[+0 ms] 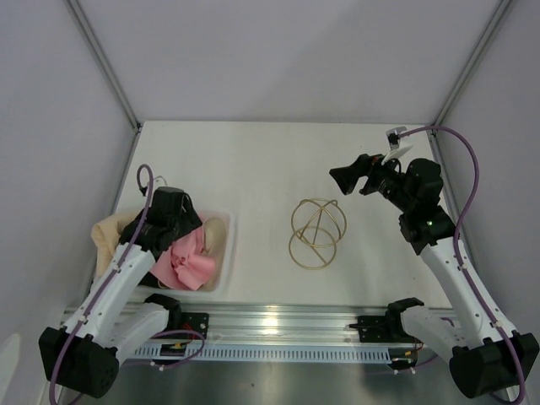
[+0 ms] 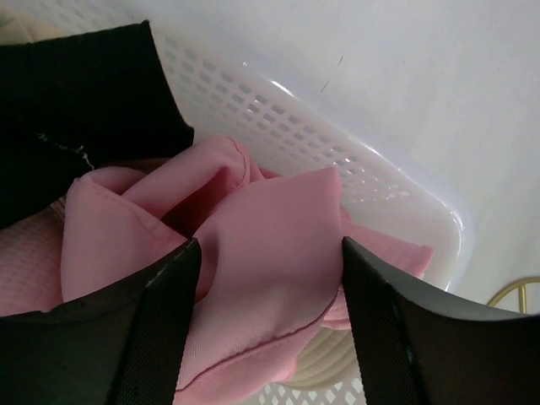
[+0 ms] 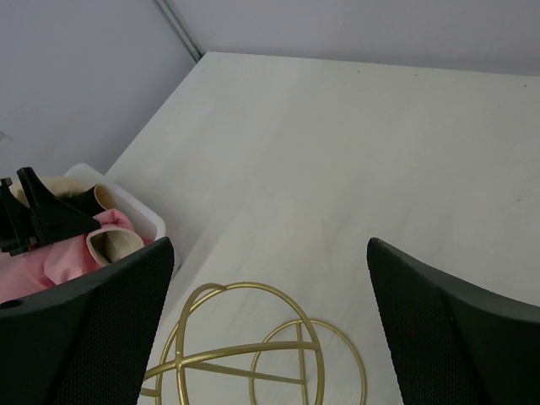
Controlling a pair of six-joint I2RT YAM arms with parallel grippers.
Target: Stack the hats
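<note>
Several soft cloth hats lie bunched in a white perforated basket (image 2: pixel 337 160) at the table's (image 1: pixel 270 160) left side. Pink hat (image 2: pixel 261 278): smooth fabric, folded and crumpled, stitched edge visible; its fold sits between the left gripper's (image 2: pixel 266 321) spread fingers, firm grip unconfirmed. Black hat (image 2: pixel 76 110): behind it, small white script. Beige hat (image 1: pixel 105 232): at basket's far-left rim. Right gripper (image 3: pixel 266 329): wide apart, empty, above a gold wire frame (image 1: pixel 316 232).

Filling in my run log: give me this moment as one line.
left gripper: fingers around pink hat in white basket | right gripper: open, empty, above gold wire stand | stack: not started
</note>
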